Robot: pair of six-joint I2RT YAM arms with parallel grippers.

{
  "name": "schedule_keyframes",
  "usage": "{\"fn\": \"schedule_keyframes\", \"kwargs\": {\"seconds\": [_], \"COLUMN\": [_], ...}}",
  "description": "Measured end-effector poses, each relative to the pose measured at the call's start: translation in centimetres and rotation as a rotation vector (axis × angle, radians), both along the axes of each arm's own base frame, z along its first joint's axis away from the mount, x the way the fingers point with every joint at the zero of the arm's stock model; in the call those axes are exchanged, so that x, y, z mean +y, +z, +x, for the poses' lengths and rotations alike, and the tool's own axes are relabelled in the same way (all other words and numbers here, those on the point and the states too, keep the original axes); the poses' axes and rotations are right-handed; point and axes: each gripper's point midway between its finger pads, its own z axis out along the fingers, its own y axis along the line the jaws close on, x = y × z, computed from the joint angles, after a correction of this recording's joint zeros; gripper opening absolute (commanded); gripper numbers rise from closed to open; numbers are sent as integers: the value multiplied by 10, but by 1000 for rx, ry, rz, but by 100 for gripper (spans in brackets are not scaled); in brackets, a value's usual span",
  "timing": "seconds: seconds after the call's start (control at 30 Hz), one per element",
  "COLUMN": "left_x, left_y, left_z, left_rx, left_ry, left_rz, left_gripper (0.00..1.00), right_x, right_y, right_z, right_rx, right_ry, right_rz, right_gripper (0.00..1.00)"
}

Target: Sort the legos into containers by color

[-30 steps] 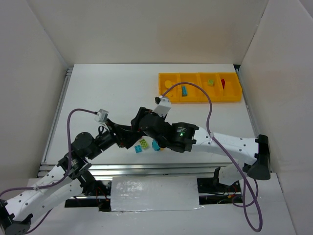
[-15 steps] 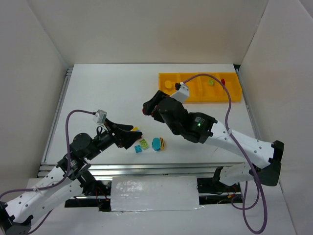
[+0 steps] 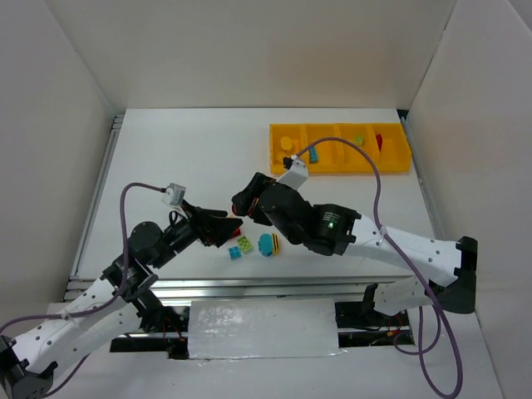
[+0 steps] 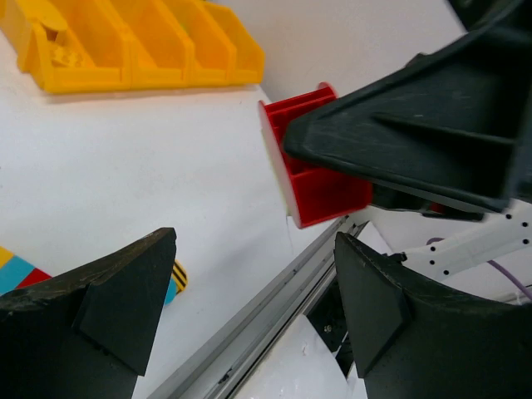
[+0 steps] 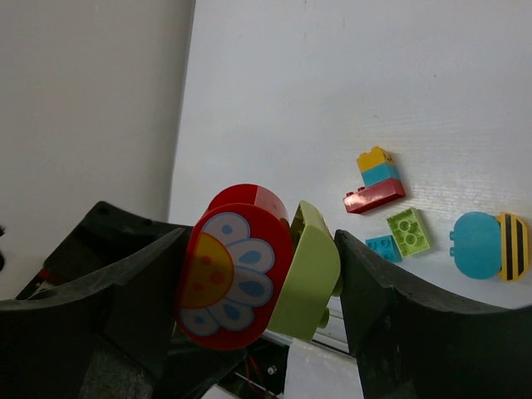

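The right pincer (image 3: 241,204) is dropping down and in toward the left pincer (image 3: 226,229) now; half a second ago it was sitting higher up, closer to the tray (image 3: 391,169). It's pinching a round red flower brick (image 5: 237,278) with a light green brick (image 5: 309,278) stuck on its back, and both are hanging off the counter (image 3: 166,158). The left pincer is sitting spread with nothing between its fingers, just beside that red brick.

The tray is lying at the far right of the counter. Going left to right, its four bins are holding a yellow piece (image 3: 287,143), a blue piece (image 3: 314,155), a green piece (image 3: 359,140) and a red piece (image 3: 378,141).

Three things are lying loose on the counter near the pincers: a yellow-blue-red stack (image 5: 376,179), a green-and-blue plate (image 3: 243,245), and a blue round brick with a striped yellow end (image 3: 268,243).
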Motion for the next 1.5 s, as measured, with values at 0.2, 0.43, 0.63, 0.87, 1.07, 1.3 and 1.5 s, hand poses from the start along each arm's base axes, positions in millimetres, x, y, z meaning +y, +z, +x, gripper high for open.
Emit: {"fn": "schedule_keyframes", "kwargs": {"seconds": [0.2,0.43,0.63,0.87,1.07,1.3,1.5], "left_x": [-3,-1,2,5,4,4,9], "left_y": [-10,0,7,11,10,10,14], "left_z": [4,3,0,3,6,7,7], "left_rx": [31,10,-8,-7,2,4,-5], "left_ry": [3,6,9,35,43,48,68], "left_rz": [25,5,-16,-37,-39,-40,-53], "left_gripper": [87,82,79,73,70,58,51], "right_x": [9,17,18,26,35,42,42], "right_y": [3,-4,-8,-1,-3,-6,-7], "right_z": [-1,3,6,3,-1,3,4], "right_rx": [-9,-8,-13,-21,-25,-27,-28], "right_ry": [2,-8,-24,-14,2,-9,-13], "right_rz": [-2,-33,-50,-42,-55,-64,-65], "right_gripper": [0,0,0,0,0,0,0]}}
